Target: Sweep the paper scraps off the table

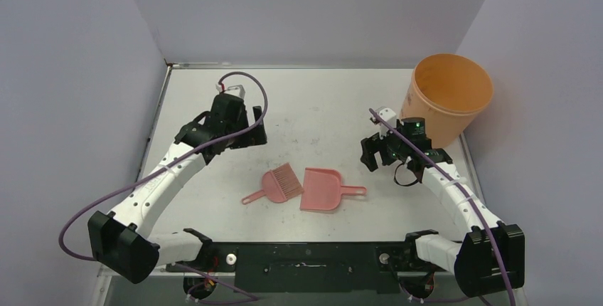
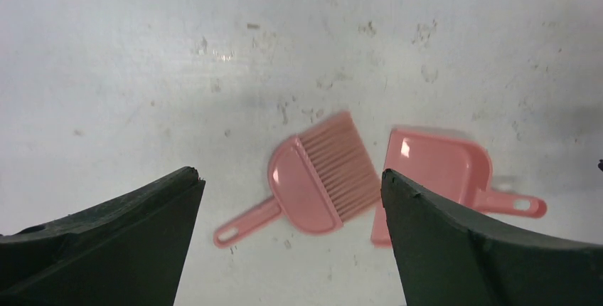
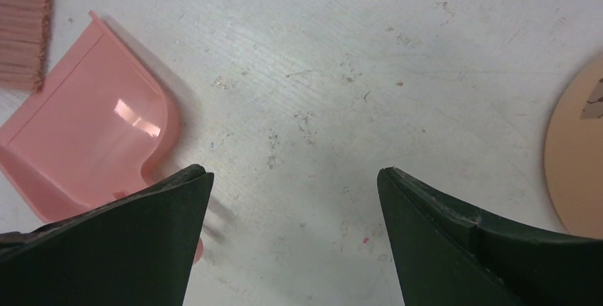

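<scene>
The left arm [image 1: 167, 178] rises from the counter's [image 1: 320, 107] near edge toward its left side. The left pincer [image 1: 249, 135] hangs above the surface, jaws wide apart and empty. The right arm [image 1: 455, 192] angles toward the right edge. The right pincer [image 1: 370, 155] is likewise wide apart, empty and raised.

Worktop [image 1: 320, 107]: white, flat and rectangular, with grey scuffs across the surface and a metal rim on the left and far edges.

A pink brush [image 1: 277, 183] lies flat near the front centre, handle towards the near left. A pink dustpan [image 1: 323, 190] lies just beside it on the right, mouth facing the bristles and handle pointing right; contact cannot be confirmed. An orange bucket [image 1: 448, 99] stands upright at the far right edge.
</scene>
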